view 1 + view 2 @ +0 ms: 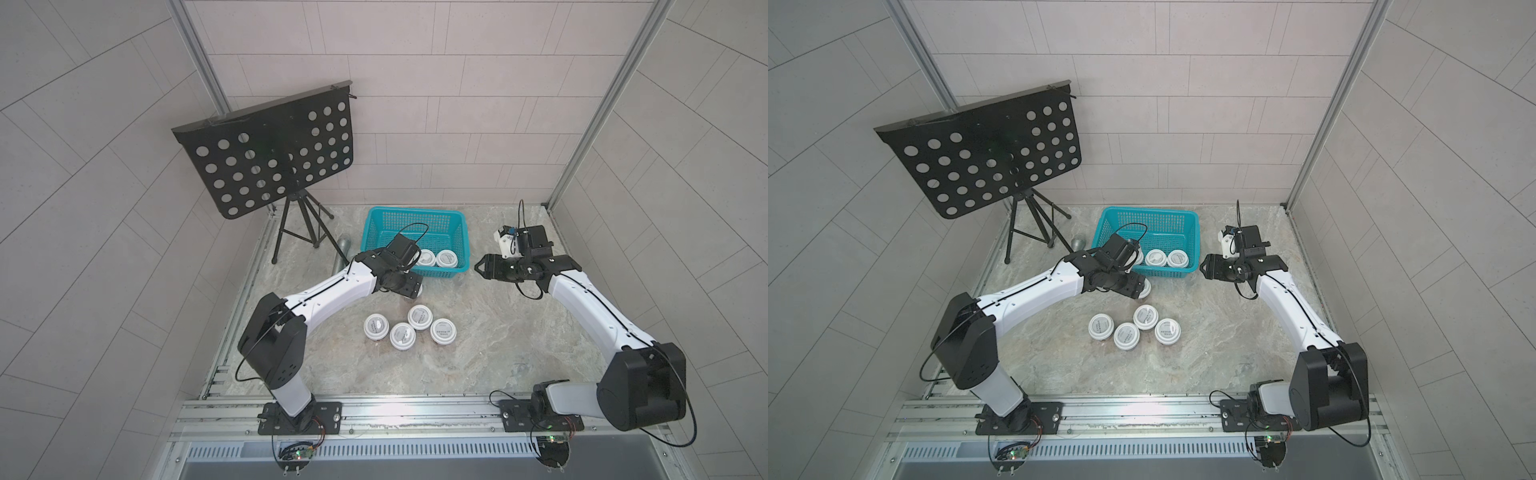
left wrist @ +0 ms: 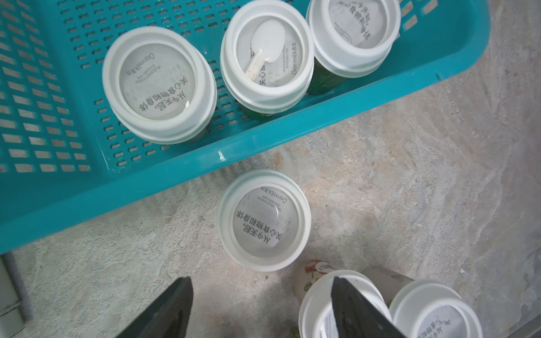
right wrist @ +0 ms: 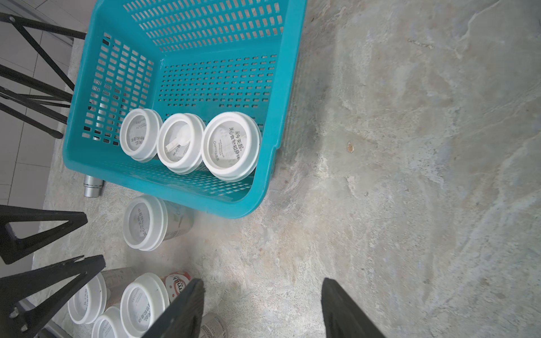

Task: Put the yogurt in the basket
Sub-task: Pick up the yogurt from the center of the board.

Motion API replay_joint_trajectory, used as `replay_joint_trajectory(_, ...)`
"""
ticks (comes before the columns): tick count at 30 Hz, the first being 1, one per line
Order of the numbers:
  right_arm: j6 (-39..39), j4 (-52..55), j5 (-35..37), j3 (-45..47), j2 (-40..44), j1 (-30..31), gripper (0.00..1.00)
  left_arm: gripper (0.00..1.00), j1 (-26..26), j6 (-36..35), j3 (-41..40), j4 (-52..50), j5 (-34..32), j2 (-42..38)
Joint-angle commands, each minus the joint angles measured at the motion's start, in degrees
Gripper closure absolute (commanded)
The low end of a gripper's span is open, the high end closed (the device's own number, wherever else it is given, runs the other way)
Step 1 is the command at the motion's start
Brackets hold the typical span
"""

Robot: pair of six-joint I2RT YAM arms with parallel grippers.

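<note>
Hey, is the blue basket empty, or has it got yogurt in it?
Not empty: the basket holds three yogurt cups, standing lids up in a row along one wall.

Both arms reach forward, left pincer [image 2: 262,281] and right pincer [image 3: 262,281] with jaws parted, empty.

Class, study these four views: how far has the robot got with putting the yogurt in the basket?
Done: three cups stand in the basket. In hand: nothing is gripped; the left tool hangs open close to a lone cup just outside the basket's wall, and the right tool is open and empty. Left: that cup plus four more cups grouped on the table.
</note>
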State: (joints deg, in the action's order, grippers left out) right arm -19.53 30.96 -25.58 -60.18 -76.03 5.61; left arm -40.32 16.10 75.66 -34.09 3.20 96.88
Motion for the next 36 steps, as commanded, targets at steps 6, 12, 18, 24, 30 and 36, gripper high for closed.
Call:
replay_joint_trajectory(6, -0.9, -1.6, -1.8, 0.6, 1.4, -0.2, 0.32, 0.18, -0.3, -0.1, 3.1, 1.8, -2.3, 3.6)
replay_joint_trajectory(12, -0.9, -1.8, -1.8, 1.2, 1.5, -0.2, 0.32, 0.18, -0.4, -0.4, 4.3, 2.0, -2.0, 6.1)
replay_joint_trajectory(18, -1.1, -2.0, -1.9, 1.4, 1.2, -0.3, 0.32, 0.19, -0.4, -0.2, 4.2, 2.1, -1.6, 7.3)
replay_joint_trajectory(24, -1.5, -2.7, -2.4, 2.1, 0.9, -0.2, 0.32, 0.24, -0.5, -0.5, 4.2, 2.2, -1.0, 8.2)
replay_joint_trajectory(30, -1.6, -2.9, -2.3, 2.5, 0.7, -0.3, 0.32, 0.27, -0.9, -0.9, 4.5, 1.9, -1.8, 9.0)
replay_joint_trajectory(36, -1.6, -3.0, -2.4, 2.5, 0.7, -0.3, 0.32, 0.26, -1.2, -1.0, 4.8, 0.9, -4.4, 8.3)
